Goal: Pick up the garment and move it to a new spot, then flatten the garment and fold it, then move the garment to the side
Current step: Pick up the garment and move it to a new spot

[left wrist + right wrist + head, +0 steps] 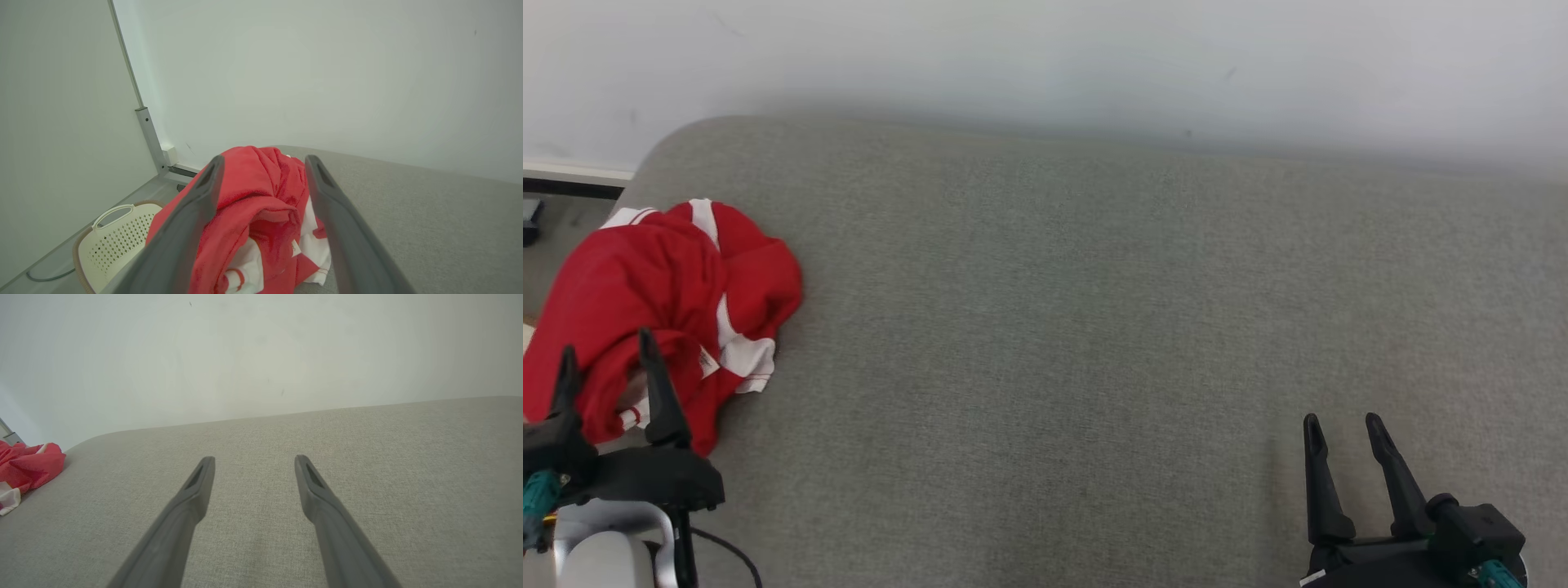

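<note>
Garment (pixel 662 302) lies soft, light and crumpled at the padded surface's (pixel 1054 327) left edge, best pinched on a thick fold, with left gripper (pixel 606 343) and right gripper (pixel 1342 420) both gaping.

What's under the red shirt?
The grey cushion, at its left end. The shirt is bunched up, so anything tucked in its folds is hidden. A cream basket stands on the floor beside the cushion.

Your garment (pixel 629 302) in creased red-and-white cloth, your work surface (pixel 1094 343) in matt grey woven fabric, your basket (pixel 118 245) in perforated cream plastic
</note>
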You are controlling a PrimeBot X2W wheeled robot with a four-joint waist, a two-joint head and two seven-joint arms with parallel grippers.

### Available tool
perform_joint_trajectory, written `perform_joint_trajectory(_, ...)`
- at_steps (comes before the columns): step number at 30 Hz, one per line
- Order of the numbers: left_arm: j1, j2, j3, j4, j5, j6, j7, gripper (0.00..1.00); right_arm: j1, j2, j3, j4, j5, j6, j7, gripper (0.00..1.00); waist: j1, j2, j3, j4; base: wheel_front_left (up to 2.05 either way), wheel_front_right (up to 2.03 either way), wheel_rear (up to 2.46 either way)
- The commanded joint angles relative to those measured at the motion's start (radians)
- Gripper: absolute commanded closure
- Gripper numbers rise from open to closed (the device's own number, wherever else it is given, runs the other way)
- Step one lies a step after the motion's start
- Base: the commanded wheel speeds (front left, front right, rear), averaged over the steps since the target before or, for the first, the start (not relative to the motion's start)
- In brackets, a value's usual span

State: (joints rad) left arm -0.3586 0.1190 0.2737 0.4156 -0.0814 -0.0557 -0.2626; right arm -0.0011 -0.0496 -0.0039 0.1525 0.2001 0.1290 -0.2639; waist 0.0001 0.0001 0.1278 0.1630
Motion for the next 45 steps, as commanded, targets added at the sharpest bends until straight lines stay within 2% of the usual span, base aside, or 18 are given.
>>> perform_joint_trajectory(1, -0.018, 0.006, 0.009, 0.025, 0.005, 0.004, -0.003, 0.00, -0.008, -0.001, -0.001, 0.001, 0.005, 0.003, -0.001, 0.00, -0.0001, -0.0001, 0.046, -0.048, 0.00, 0.00, 0.00)
perform_joint_trajectory(15, -0.134, 0.065, 0.100, 0.385, -0.028, 0.089, -0.003, 0.00, -0.032, -0.001, 0.001, 0.005, 0.013, 0.003, -0.001, 0.00, -0.0001, -0.0001, 0.067, -0.088, 0.00, 0.00, 0.00)
perform_joint_trajectory(21, -0.173, 0.081, 0.126, 0.518, -0.063, 0.096, -0.003, 0.00, -0.034, -0.001, -0.002, 0.007, 0.009, 0.003, -0.001, 0.00, -0.0001, -0.0001, 0.064, -0.089, 0.00, 0.00, 0.00)
perform_joint_trajectory(22, -0.180, 0.085, 0.127, 0.544, -0.065, 0.093, -0.002, 0.31, -0.033, -0.001, -0.002, 0.008, 0.008, 0.003, -0.001, 0.00, -0.0001, -0.0001, 0.063, -0.088, 0.00, 0.00, 0.00)
perform_joint_trajectory(23, -0.192, 0.090, 0.127, 0.563, -0.067, 0.091, -0.002, 0.81, -0.031, -0.001, -0.002, 0.007, 0.006, 0.003, -0.001, 0.00, -0.0001, -0.0001, 0.061, -0.088, 0.00, 0.00, 0.00)
perform_joint_trajectory(24, -0.202, 0.093, 0.127, 0.582, -0.069, 0.085, -0.002, 1.00, -0.030, -0.001, -0.003, 0.007, 0.005, 0.003, -0.001, 0.00, -0.0001, -0.0001, 0.059, -0.087, 0.00, 0.00, 0.00)
perform_joint_trajectory(29, -0.216, 0.100, 0.122, 0.609, -0.073, 0.075, -0.003, 1.00, -0.024, -0.001, -0.002, 0.009, 0.006, 0.003, -0.001, 0.00, -0.0001, -0.0001, 0.050, -0.082, 0.00, 0.00, 0.00)
perform_joint_trajectory(32, -0.215, 0.100, 0.127, 0.557, -0.076, 0.066, -0.003, 1.00, -0.015, -0.001, 0.000, 0.011, 0.012, 0.003, -0.001, 0.00, -0.0001, -0.0001, 0.036, -0.077, 0.00, 0.00, 0.00)
perform_joint_trajectory(37, -0.213, 0.091, 0.125, 0.406, -0.065, 0.038, -0.003, 1.00, 0.001, -0.001, 0.001, 0.014, 0.022, 0.003, -0.001, 0.00, -0.0001, -0.0001, 0.014, -0.066, 0.00, 0.00, 0.00)
perform_joint_trajectory(45, -0.245, 0.045, 0.096, 0.159, -0.050, 0.003, -0.003, 1.00, 0.002, -0.001, 0.011, 0.024, 0.033, 0.003, -0.001, 0.00, -0.0001, -0.0001, -0.019, -0.061, 0.00, 0.00, 0.00)
